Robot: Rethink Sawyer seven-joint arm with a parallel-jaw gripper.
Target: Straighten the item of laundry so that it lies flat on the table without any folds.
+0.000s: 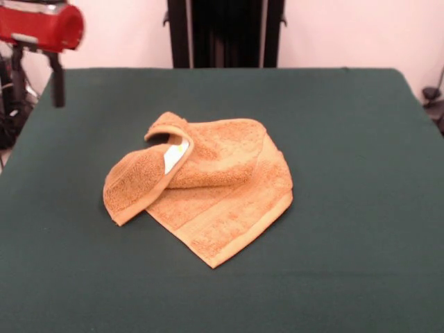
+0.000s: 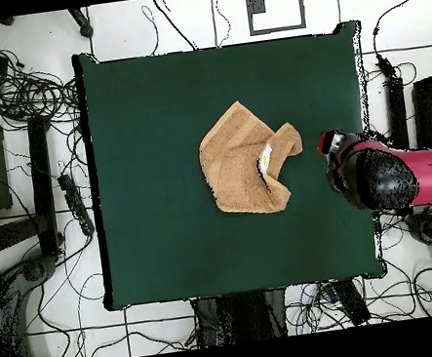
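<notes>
Item of laundry: an orange-tan terry washcloth [image 1: 208,194] lies near the middle of the dark green desk [image 1: 347,263], crumpled and not flat. In the front view one corner of it points toward the camera and lies flat on the desk, with a flat woven band and a hemmed border visible along that edge. The upper part is folded over itself in a loose roll. A flap on the picture's left curls over and down, and its hemmed edge forms an open loop. A small white tag [image 1: 175,156] shows inside that loop.

In the overhead view the washcloth [image 2: 243,163] sits a little toward the right of the desk's [image 2: 171,251] centre, well clear of all four edges. The white tag [image 2: 267,158] shows on the side of the cloth that faces the arm.

Arm: the red and black arm [image 2: 396,174] hangs over the desk's right edge in the overhead view, close beside the washcloth but apart from it. In the front view the red arm housing [image 1: 41,26] appears at the top left corner, with a dark bar [image 1: 57,80] hanging beneath it at the desk's far left corner.

Claw: not clearly discernible in either view; whether its fingers are apart or together cannot be told. Nothing of the arm touches the washcloth
</notes>
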